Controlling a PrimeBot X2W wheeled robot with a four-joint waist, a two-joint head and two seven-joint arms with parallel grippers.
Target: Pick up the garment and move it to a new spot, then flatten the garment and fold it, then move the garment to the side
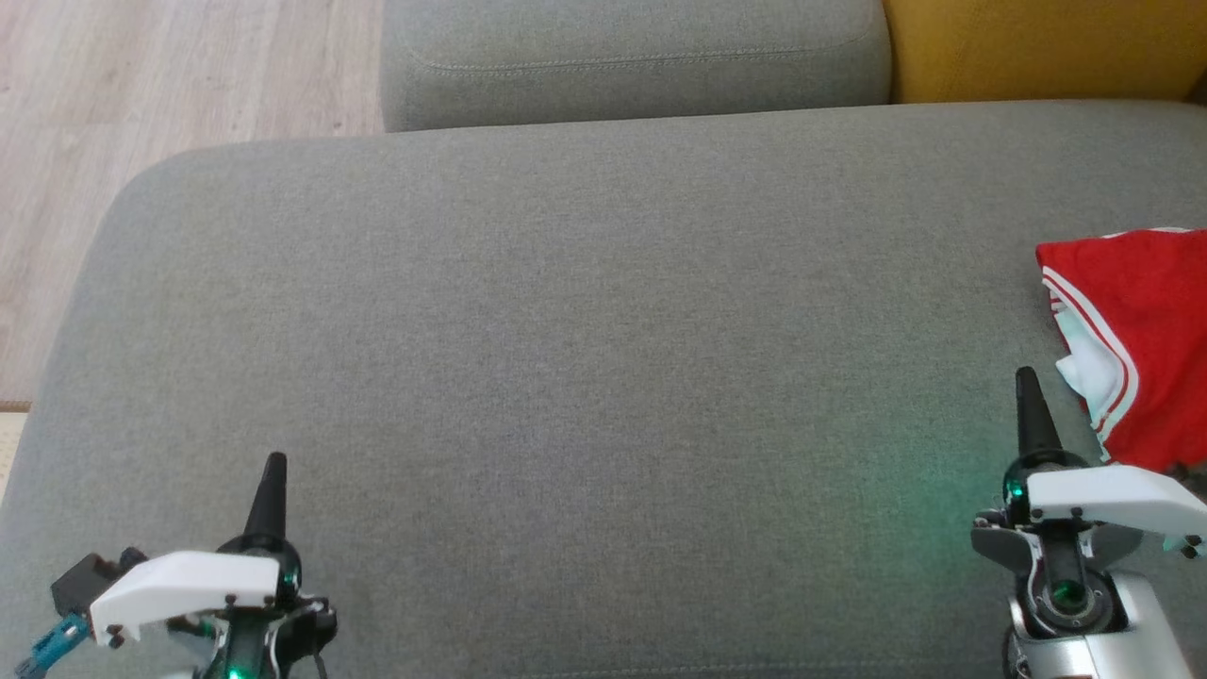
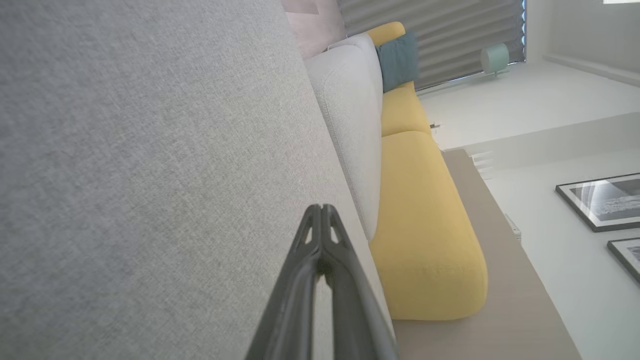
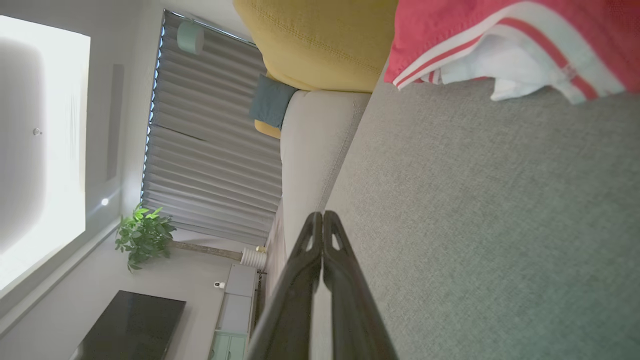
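Observation:
The garment (image 1: 1146,330) is red cloth with white stripes and a white lining, folded and lying on the grey sofa seat (image 1: 585,377) at the far right edge of the head view. In the right wrist view the garment (image 3: 500,40) lies at the top. My right gripper (image 1: 1028,382) stands shut just left of the garment's near corner, apart from it, with nothing held; its tips (image 3: 322,217) meet in the wrist view. My left gripper (image 1: 273,467) is shut and empty over the seat's near left part, its tips (image 2: 320,210) pressed together.
A grey back cushion (image 1: 632,57) runs along the far side of the seat, with a yellow cushion (image 1: 1037,47) to its right. Wooden floor (image 1: 141,94) lies beyond the seat's left edge. The middle of the seat is bare fabric.

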